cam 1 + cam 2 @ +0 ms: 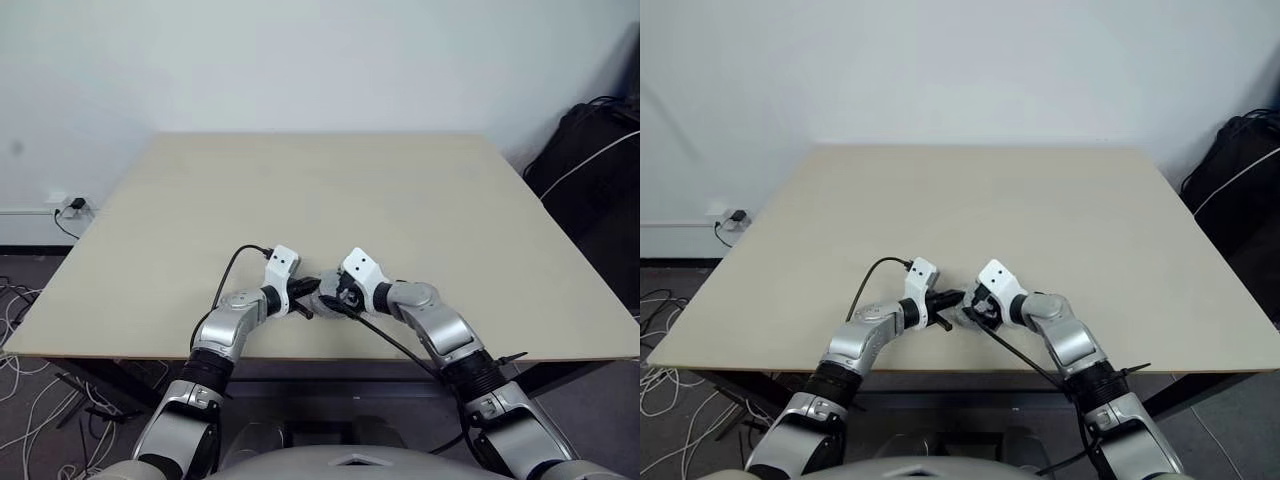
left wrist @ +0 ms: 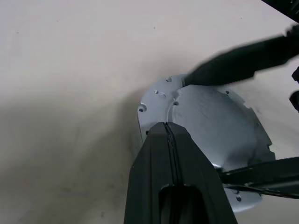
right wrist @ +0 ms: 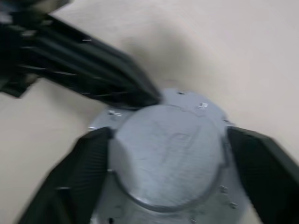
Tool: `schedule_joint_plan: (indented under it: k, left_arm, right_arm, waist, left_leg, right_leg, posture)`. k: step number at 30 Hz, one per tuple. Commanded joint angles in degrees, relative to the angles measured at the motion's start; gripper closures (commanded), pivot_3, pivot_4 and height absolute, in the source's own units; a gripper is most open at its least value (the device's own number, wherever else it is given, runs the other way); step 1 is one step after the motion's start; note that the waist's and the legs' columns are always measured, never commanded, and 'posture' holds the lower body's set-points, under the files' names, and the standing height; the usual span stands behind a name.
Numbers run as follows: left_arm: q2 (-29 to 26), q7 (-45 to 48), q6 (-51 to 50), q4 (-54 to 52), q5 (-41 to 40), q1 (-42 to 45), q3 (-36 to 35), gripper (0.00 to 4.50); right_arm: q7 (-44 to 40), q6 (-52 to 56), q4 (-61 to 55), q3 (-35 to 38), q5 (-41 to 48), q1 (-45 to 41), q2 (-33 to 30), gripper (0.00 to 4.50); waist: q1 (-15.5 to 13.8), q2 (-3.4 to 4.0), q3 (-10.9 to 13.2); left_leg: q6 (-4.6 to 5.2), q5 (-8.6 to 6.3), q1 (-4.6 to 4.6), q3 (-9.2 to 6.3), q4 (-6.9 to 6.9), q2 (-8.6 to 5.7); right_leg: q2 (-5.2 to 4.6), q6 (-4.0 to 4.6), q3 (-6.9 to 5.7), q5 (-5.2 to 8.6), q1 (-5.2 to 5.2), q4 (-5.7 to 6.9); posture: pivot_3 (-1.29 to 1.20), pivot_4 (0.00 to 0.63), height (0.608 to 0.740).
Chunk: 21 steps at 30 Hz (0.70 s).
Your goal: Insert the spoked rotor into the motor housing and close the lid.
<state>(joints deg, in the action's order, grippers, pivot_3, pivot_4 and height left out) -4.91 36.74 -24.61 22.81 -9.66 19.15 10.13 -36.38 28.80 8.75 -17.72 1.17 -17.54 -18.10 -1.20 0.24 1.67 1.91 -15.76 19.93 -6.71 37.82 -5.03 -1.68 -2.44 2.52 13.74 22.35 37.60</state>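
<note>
A: Surroundings?

B: White wall behind a pale table [image 1: 330, 200]; a dark bag [image 1: 590, 170] off its far right corner, cables [image 1: 25, 390] on the floor to the left.

A: The grippers?

B: Both meet at the near edge. The right gripper [image 3: 163, 158] has its fingers [image 3: 77, 182] spread wide, one on each side of the lid [image 3: 170, 149]. The left gripper [image 2: 169, 133] has its fingers pressed together, the tip resting on the lid's rim.

A: The part itself?

B: A silver-grey domed disc with small holes around its flange, sitting on the table between the right fingers. Whether they touch it, I cannot tell.
</note>
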Motion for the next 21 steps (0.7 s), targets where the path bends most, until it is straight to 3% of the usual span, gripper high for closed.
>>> schedule_joint_plan:
  k: [1,12,16,21]
  left_arm:
    - [0.10,1.05,-1.43,-0.28,0.55,-0.12,1.86,4.50]
    - [-0.44,1.63,-1.34,-0.46,0.66,-0.28,2.13,4.50]
    - [-0.45,1.83,-1.33,-0.75,0.73,-0.46,2.23,4.50]
    - [-0.33,1.94,-1.14,-0.60,0.85,-0.44,2.39,4.50]
  right_arm:
    - [0.38,1.77,-0.45,2.29,-0.10,1.58,-2.41,0.02]
    - [-3.60,7.80,-19.55,12.01,12.80,11.06,-5.59,0.02]
    - [-0.59,10.61,-23.44,18.73,19.38,13.87,-2.41,0.02]
    - [10.74,18.27,-20.10,26.99,24.01,13.20,5.84,0.02]
  waist:
    - [-0.27,0.00,0.00]
    - [-1.14,0.04,-0.03]
    - [-1.13,0.04,-0.03]
    - [-1.11,0.06,-0.04]
  left_leg:
    - [0.01,0.00,0.01,-0.01,0.00,0.00]
    - [0.29,-0.16,0.51,-0.11,-0.04,-0.06]
    - [0.29,-0.17,0.63,-0.12,-0.03,-0.04]
    - [0.17,-0.24,0.63,-0.10,-0.03,-0.03]
  right_leg:
    - [-0.01,0.00,0.00,0.00,0.00,-0.02]
    - [-0.04,-0.27,-0.01,-0.17,0.19,-0.76]
    - [-0.05,-0.28,0.00,-0.18,0.31,-0.75]
    - [-0.04,-0.28,0.01,-0.19,0.31,-0.75]
  posture:
    - [0.00,0.000,0.740]
    - [0.00,0.000,0.740]
    - [0.00,0.000,0.740]
    - [0.00,0.000,0.740]
